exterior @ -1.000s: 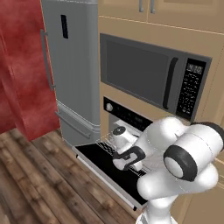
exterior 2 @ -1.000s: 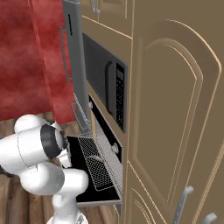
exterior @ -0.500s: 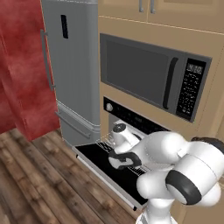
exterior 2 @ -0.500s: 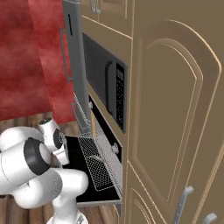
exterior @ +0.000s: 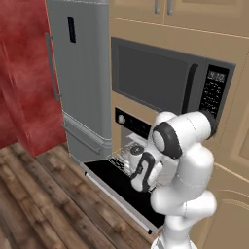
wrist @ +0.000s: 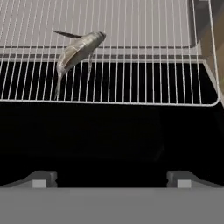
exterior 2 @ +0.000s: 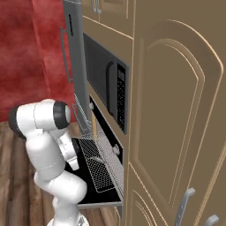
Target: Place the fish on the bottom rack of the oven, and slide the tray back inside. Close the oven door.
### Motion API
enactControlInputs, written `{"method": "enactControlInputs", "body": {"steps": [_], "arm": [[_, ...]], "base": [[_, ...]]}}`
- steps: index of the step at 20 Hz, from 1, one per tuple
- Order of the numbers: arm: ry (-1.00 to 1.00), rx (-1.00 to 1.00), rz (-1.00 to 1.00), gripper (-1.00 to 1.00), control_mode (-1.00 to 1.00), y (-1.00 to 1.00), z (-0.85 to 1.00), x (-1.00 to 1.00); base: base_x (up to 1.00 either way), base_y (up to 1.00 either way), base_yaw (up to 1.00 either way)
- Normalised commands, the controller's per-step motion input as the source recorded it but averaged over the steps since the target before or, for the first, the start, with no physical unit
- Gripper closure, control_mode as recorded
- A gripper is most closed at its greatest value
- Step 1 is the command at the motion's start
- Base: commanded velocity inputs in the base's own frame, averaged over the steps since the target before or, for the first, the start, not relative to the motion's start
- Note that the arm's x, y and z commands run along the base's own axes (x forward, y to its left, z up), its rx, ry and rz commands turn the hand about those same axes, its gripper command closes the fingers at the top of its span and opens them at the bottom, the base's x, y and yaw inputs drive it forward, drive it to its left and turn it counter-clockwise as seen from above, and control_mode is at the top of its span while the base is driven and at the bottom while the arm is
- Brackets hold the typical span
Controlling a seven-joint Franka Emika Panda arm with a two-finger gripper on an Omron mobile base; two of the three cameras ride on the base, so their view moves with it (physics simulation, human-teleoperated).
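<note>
The small grey-silver fish [wrist: 78, 50] lies on the bottom rack [wrist: 144, 65], a silver wire tray pulled out over the oven door [wrist: 109, 135]. The door is open and lies flat, a dark panel. My gripper [wrist: 114, 177] hangs over the door in front of the rack's front edge, open, with nothing between its fingertips [wrist: 43, 177]. In the left base view the gripper [exterior: 139, 183] sits above the oven door [exterior: 109, 182], just in front of the rack [exterior: 121, 154]. In the right base view the rack [exterior 2: 100, 170] juts out of the oven [exterior 2: 102, 132].
A dark microwave [exterior: 160, 80] sits right above the oven's control strip [exterior: 131, 121]. The tall grey fridge [exterior: 80, 73] stands to the left and tan cabinets [exterior 2: 172, 123] to the right. Wood floor [exterior: 39, 204] lies in front of the open door.
My arm's elbow and shoulder have swung upright and toward the oven. The hand has stayed over the door, still open. The fish and rack have not moved.
</note>
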Motion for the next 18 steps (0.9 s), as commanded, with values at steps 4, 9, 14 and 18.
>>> {"method": "enactControlInputs", "body": {"steps": [4, 9, 14, 18], "arm": [[0.04, 0.0, 0.1, -1.0, -1.0, 0.04, -0.61, 0.8], [-0.01, -0.02, 0.04, -1.0, -1.0, 0.05, -0.45, 0.8], [-0.03, -0.14, 0.01, -1.0, -1.0, 0.44, -0.7, 0.6], [0.0, -0.17, 0.0, -1.0, -1.0, 0.62, -0.59, 0.6]], "base": [[0.0, 0.0, 0.0], [0.0, 0.0, 0.0], [0.0, 0.0, 0.0], [0.0, 0.0, 0.0]]}}
